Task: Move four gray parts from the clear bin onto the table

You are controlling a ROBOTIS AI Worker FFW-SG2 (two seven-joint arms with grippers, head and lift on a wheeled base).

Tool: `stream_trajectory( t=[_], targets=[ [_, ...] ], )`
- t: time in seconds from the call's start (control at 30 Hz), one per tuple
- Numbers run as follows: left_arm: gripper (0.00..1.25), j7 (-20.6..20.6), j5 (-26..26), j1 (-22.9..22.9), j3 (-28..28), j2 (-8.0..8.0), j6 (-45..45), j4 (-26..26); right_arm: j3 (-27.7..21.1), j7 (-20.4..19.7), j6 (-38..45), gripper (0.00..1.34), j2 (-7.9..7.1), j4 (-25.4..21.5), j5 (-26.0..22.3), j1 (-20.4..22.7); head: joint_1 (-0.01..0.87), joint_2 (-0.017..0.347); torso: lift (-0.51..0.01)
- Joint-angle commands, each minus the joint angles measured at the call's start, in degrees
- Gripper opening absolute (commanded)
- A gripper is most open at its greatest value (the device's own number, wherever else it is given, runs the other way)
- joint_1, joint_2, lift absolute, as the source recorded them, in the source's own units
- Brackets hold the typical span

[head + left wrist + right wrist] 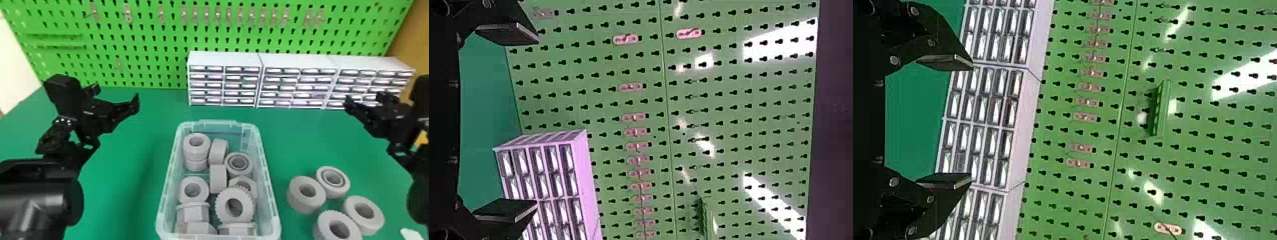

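parts (299,203), four, gray, on table (140,159) right of clear bin (269,183), more inside; left gripper (117,91) and right gripper (362,97) both spread wide, empty.

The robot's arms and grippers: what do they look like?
The glossy black left arm has smooth, rounded casing; the right arm is black too. The black left gripper and black right gripper each have two fingers with flat dark tips. Round gray bolt heads dot the right one's fingers.
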Motion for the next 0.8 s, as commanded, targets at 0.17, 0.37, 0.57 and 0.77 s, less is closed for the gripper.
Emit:
stream_trajectory(
  t=[0.17, 0.37, 0.57, 0.77],
  targets=[
    [1.13, 0.00, 0.74, -0.43, 0.08, -0.44, 0.09, -0.18, -0.12, 0.00, 0.26, 0.87, 0.09, -0.01, 0.09, 0.11, 0.678, 0.034, -0.050],
    [1.14, 0.52, 2.23, -0.52, -0.18, -0.53, 0.00, -0.26, -0.21, 0.00, 0.26, 0.87, 0.09, -0.01, 0.09, 0.11, 0.678, 0.034, -0.050],
    [1.13, 1.40, 3.28, -0.79, -1.50, -0.44, 0.00, -0.35, -0.12, 0.00, 0.26, 0.87, 0.09, -0.09, 0.09, -0.07, 0.678, 0.034, -0.050],
    [1.13, 9.31, 6.62, -0.26, -5.98, 1.84, 0.62, -1.67, -0.21, 0.00, 0.26, 0.87, 0.09, -0.18, 0.09, 0.02, 0.678, 0.034, -0.050]
  ],
)
